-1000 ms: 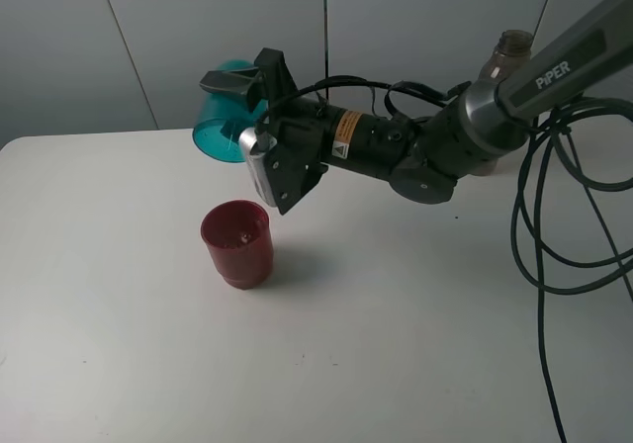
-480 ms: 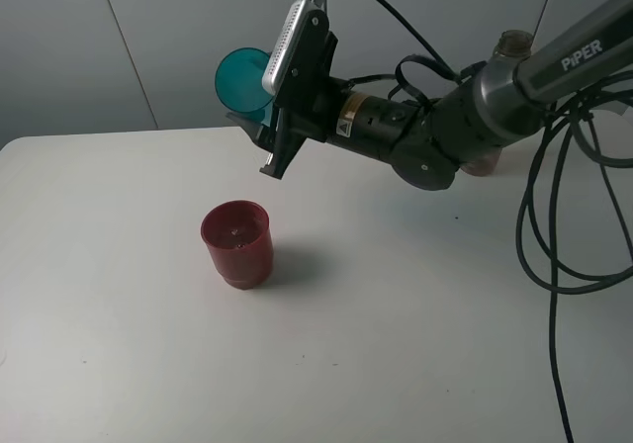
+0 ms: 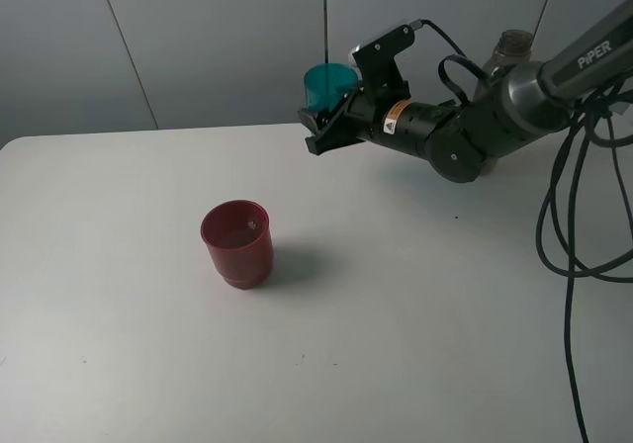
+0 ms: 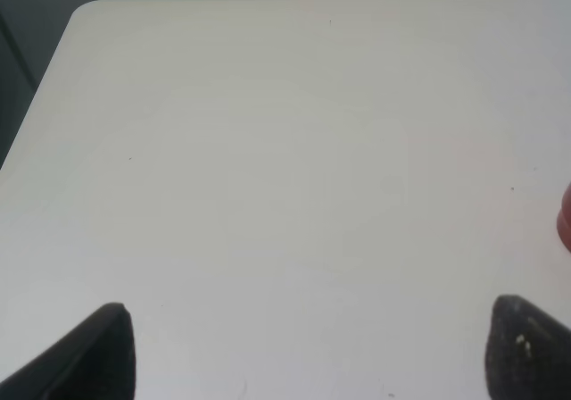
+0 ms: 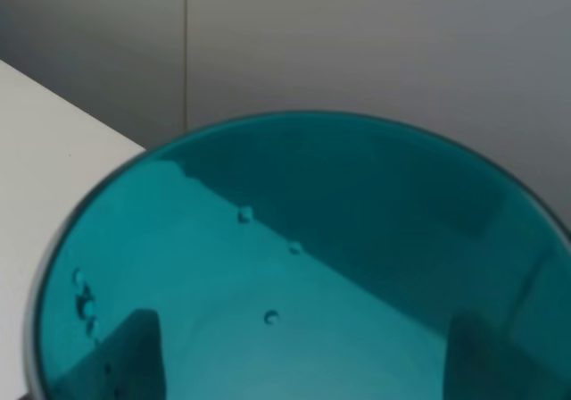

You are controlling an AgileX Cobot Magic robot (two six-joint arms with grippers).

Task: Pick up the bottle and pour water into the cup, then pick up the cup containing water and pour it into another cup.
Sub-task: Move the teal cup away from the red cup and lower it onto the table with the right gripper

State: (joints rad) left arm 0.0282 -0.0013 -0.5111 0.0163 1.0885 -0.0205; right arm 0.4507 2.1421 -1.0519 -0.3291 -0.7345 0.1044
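A white table point(image 3: 396, 344) (matte, round-cornered) fills the scene, grey wall panels point(image 3: 218, 38) behind, black cables point(image 3: 579, 225) hanging at right.

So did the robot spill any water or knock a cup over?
Nothing stands out. The red cup stands upright on the white table, with no puddle visible around it. The right gripper holds the teal cup upright in the air; only small droplets cling inside it. The bottle stands behind the arm.

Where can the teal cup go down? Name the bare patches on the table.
Bare table lies left and in front of the red cup, and across the middle towards the hanging cables. The back right is crowded: right claw holding the teal cup, arm, bottle.
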